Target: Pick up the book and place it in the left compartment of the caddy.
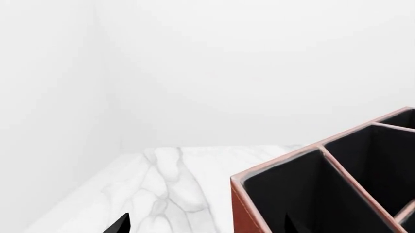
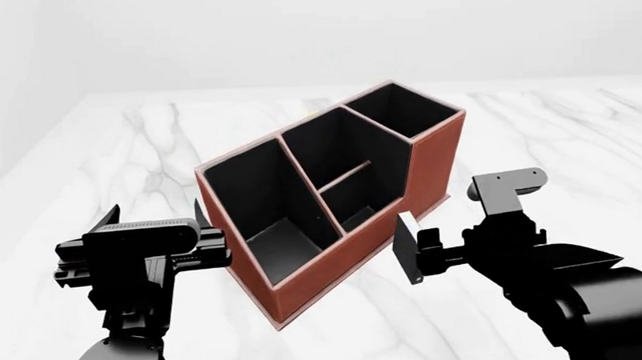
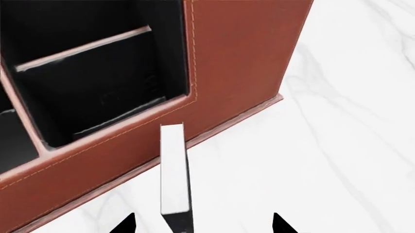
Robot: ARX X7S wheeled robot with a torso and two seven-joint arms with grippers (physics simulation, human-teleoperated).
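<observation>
The reddish-brown caddy [image 2: 428, 168] stands slantwise on the marble table, tall end far right. Its left compartment [image 2: 247, 190] is the big black bay at the near-left end and holds nothing. The book [image 2: 405, 245], black with a white edge, stands upright by the caddy's front wall. In the right wrist view the book [image 3: 172, 165] sits between the tips of my right gripper [image 3: 204, 224], with a wide gap on each side. My left gripper [image 2: 158, 211] is open and empty at the caddy's near-left corner [image 1: 243, 208], with both fingertips outside the caddy.
The white marble table [image 2: 533, 140] stretches all round the caddy to a plain pale wall behind. The caddy's middle bay [image 2: 343, 187] has a low divider, and its tall square bay [image 2: 404, 113] lies at the far end.
</observation>
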